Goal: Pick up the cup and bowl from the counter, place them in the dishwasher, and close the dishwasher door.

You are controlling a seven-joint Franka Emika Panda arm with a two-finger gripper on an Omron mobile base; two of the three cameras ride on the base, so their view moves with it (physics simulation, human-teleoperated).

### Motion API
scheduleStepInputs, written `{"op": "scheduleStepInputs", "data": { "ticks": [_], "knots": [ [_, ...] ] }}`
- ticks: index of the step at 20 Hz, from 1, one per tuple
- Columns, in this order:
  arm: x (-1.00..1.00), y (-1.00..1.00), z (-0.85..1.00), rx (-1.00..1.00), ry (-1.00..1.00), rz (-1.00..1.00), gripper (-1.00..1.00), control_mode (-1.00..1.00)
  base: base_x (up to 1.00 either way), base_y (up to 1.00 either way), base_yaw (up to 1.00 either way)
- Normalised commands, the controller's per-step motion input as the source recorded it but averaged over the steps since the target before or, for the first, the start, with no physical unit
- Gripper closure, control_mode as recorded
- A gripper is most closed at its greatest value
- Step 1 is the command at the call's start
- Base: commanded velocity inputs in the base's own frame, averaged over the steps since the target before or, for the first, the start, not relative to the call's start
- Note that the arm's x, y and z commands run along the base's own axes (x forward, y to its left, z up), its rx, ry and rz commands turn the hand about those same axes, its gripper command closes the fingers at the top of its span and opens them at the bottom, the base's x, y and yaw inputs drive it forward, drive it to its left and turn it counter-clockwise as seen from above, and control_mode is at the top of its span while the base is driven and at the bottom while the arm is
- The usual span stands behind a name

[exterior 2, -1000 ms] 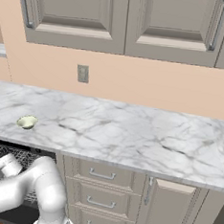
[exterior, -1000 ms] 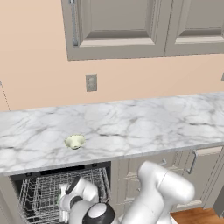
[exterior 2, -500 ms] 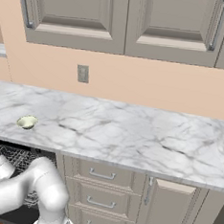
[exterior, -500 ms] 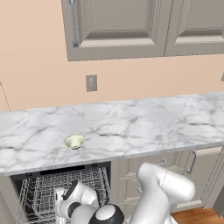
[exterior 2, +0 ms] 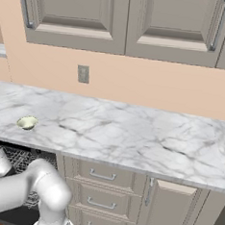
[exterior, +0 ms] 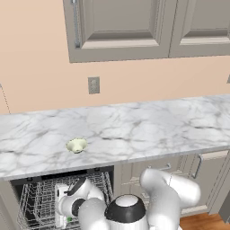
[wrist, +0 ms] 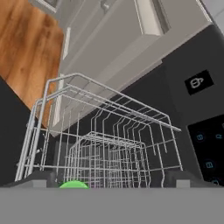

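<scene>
Marble counter [exterior: 148, 126] spanned the left base view under grey-beige wall cabinets [exterior: 148, 27], with an outlet [exterior: 93, 85] on the peach wall. The bowl [exterior: 77, 145] sat upright on the counter near its front edge, above the open dishwasher [exterior: 40, 202]. Judged from its look, the bowl was light, rigid and smooth, likely to slip under a loose pinch; a hold across the rim at one side seemed the best option. The arm reached down and left from the base, elbow bent, with the hand low inside the wire rack [exterior: 36, 206]. A speck of green, probably the cup [exterior: 68, 219], showed beside the hand.

Right base view: the bowl [exterior 2: 27, 122] lay at the left end of the counter [exterior 2: 131, 140], well apart from the drawers [exterior 2: 101, 175]. The forearm ran left and low toward the rack [exterior 2: 18, 159].

Hand view: the gripper [wrist: 109, 178] pointed into the rack [wrist: 109, 140], fingertips [wrist: 39, 177] spread wide at either edge with the cup showing between them. The cup [wrist: 73, 185] appeared as a green sliver close to the left fingertip, seemingly set in the rack. The dishwasher door [wrist: 205, 122] lay open at the left.
</scene>
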Motion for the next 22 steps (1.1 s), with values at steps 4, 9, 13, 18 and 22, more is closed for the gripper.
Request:
{"op": "scheduleStepInputs", "data": {
  "ticks": [4,9,13,18,22],
  "knots": [
    [-0.25,0.05,0.55,0.11,0.05,0.0,-1.0,-1.0,0.0,0.0,0.0],
    [-0.36,0.02,0.59,0.15,0.03,0.0,-1.0,-1.0,0.0,0.0,0.0],
    [-0.39,0.0,0.88,0.2,0.0,-0.01,-1.0,-1.0,0.0,0.0,0.0],
    [-0.23,0.0,0.93,0.13,0.07,-0.09,-1.0,-1.0,0.0,0.0,0.0],
    [-0.03,-0.01,0.77,0.0,0.23,-0.19,-1.0,-1.0,0.0,0.0,0.0]
  ]
}}
